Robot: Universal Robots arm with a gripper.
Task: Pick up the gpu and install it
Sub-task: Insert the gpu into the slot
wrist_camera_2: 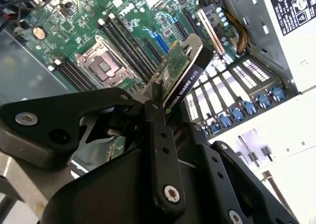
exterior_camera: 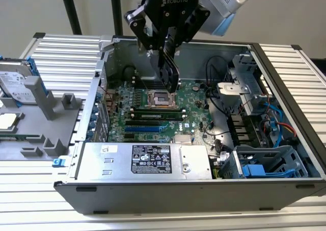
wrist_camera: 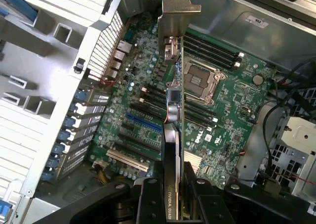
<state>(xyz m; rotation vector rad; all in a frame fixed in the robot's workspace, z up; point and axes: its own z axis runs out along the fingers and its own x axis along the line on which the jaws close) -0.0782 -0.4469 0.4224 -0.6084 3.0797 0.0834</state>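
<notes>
Pickup done, the end effector (wrist_camera: pixel 173 192) grips the gpu (wrist_camera: pixel 174 105) edge-down above the motherboard (wrist_camera: pixel 232 120); seating calls for alignment with an expansion slot (wrist_camera: pixel 143 122) beneath.

The gpu (exterior_camera: pixel 170 74) is a small, flat card clamped between the jaws, which press on its two faces. It is held on edge and juts out well past the jaw tips. One face is a black shroud (wrist_camera_2: pixel 187 84), the other a green board (wrist_camera_2: pixel 170 68). Its silver bracket (wrist_camera: pixel 180 6) sits at the end farthest from the jaws.
</notes>
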